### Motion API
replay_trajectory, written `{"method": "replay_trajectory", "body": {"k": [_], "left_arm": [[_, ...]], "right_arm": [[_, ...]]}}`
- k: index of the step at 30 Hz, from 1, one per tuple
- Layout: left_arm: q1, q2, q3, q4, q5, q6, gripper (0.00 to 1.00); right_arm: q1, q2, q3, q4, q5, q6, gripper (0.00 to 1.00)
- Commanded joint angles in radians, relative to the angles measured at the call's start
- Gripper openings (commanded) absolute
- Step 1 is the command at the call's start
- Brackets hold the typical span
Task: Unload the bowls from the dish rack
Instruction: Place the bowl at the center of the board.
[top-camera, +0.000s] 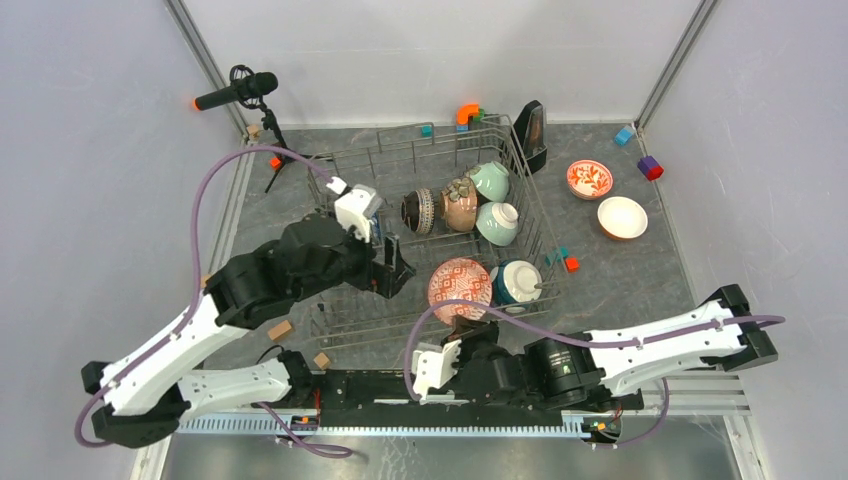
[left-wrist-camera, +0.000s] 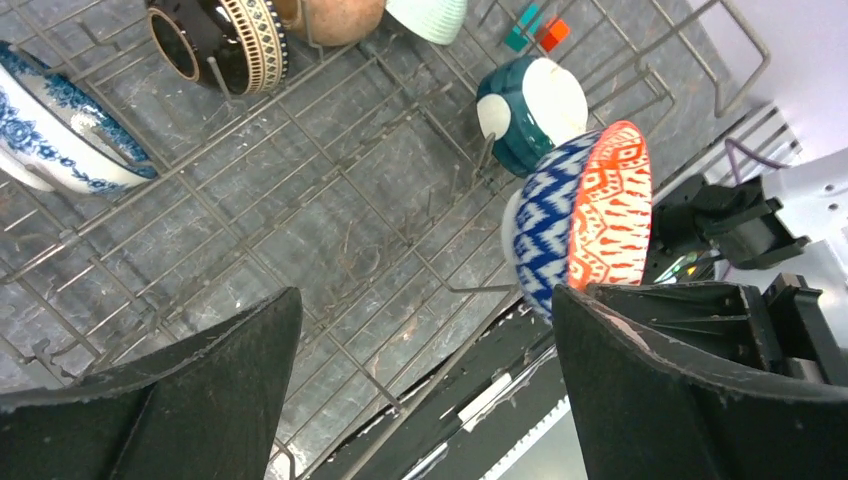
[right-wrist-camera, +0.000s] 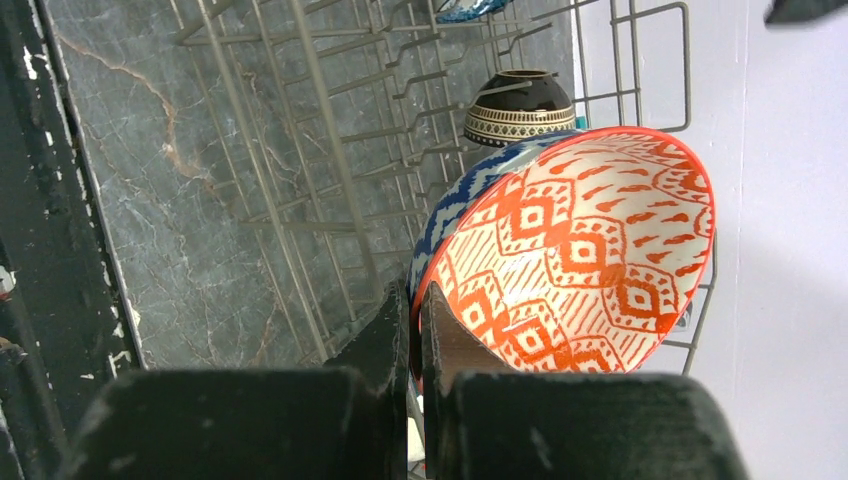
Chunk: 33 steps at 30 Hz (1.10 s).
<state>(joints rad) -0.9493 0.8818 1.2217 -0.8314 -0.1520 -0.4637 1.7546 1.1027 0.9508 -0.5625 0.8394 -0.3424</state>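
I have the right gripper (right-wrist-camera: 415, 312) clamped on the red-lattice bowl (right-wrist-camera: 580, 250) in the dish rack (top-camera: 400, 170); left gripper (left-wrist-camera: 425, 300) spread wide

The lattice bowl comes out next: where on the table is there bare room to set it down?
Bare table lies right of the dish rack, between the white bowl and the right arm. The far right corner is crowded: red-floral bowl, blocks. Left of the rack, the left arm and microphone stand intrude.
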Motion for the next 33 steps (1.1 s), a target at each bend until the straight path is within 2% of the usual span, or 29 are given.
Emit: {"method": "replay_trajectory", "body": {"k": [1, 3, 9, 15, 23, 33], "left_arm": [[-0.112, 0.07, 0.085, -0.055, -0.143, 0.083, 1.0], [-0.156, 0.087, 0.094, -0.055, -0.17, 0.09, 1.0], [-0.196, 0.14, 0.145, -0.111, -0.175, 0.145, 1.0], [-0.224, 0.243, 0.219, -0.236, -0.226, 0.161, 0.93], [-0.287, 0.359, 0.265, -0.334, -0.28, 0.159, 0.75], [-0.304, 0.406, 0.231, -0.366, -0.338, 0.15, 0.45]], "right_arm": [[0.02, 0.035, 0.005, 0.015, 0.028, -0.027, 0.0], [0.023, 0.046, 0.002, 0.021, 0.015, -0.03, 0.0], [0.029, 0.073, -0.005, 0.052, -0.011, -0.055, 0.0], [0.029, 0.105, 0.027, 0.082, -0.013, -0.103, 0.0], [0.023, 0.178, 0.115, 0.049, -0.043, -0.118, 0.0], [0.003, 0.206, 0.17, 0.041, -0.071, -0.123, 0.0]]}}
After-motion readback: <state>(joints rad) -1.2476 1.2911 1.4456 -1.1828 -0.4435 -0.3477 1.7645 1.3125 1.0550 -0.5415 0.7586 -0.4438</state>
